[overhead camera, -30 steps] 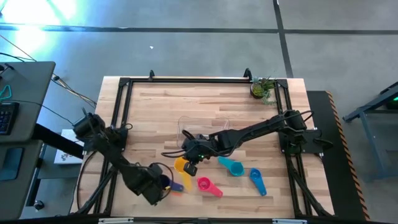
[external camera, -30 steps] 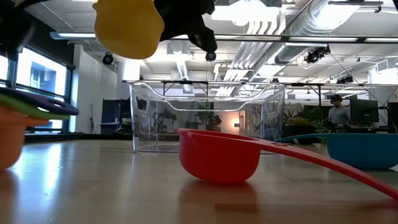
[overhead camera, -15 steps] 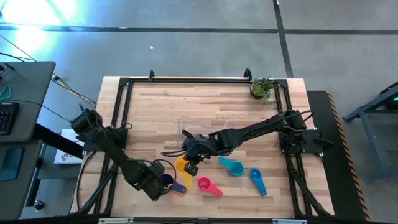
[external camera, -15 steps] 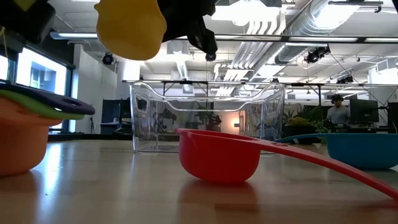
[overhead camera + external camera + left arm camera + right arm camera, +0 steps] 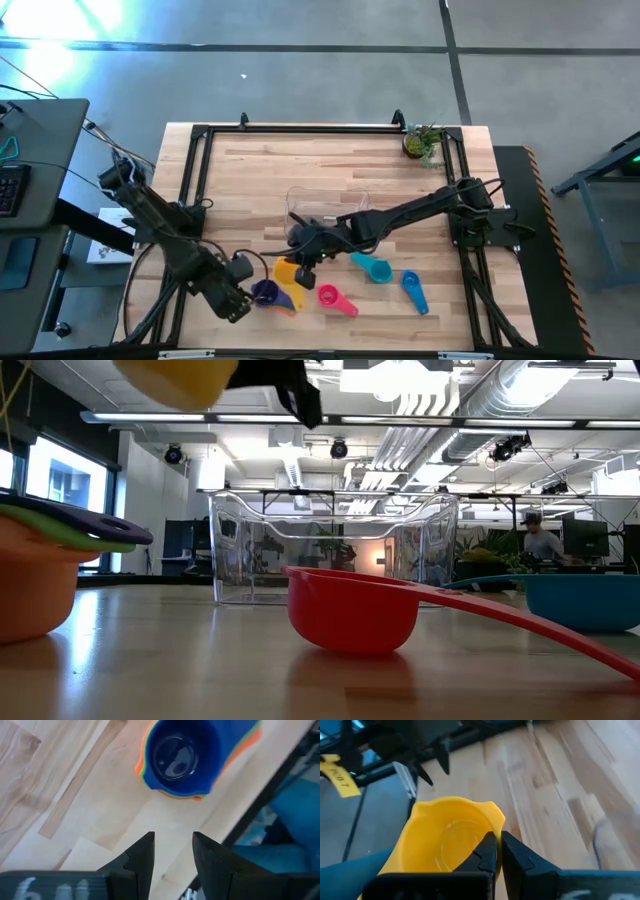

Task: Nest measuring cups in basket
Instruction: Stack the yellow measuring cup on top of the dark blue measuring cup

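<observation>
Yellow cup [image 5: 288,270] hangs clear of the desk [image 5: 250,170], pinched by its rim in the right hand [image 5: 303,262], whose two fingers are shut tight on the thin plastic wall; the right wrist view shows the bowl upright and empty, bright orange-yellow, with a small pouring lip. It sits near the front of the desk, and the basket [image 5: 328,208] lies just behind it, toward the back edge. The stack to the cup's left is what the coming move turns on, as I judge it: the cup must travel a short way left and down onto that stack, and the right arm, already stretched across from its side, is plainly the nearer one.

Beside the lifted cup, a nested stack [image 5: 181,759] rests on the desk toward the left, a blue cup on top with green and orange rims showing beneath it. The left hand [image 5: 172,855] hovers just off that stack, fingers roughly half apart and gripping nothing.

Further right along the front lie the magenta cup [image 5: 333,298], the teal cup [image 5: 373,267] and a smaller blue cup [image 5: 415,290], loose and apart from one another. The basket itself looks empty from the low view.
</observation>
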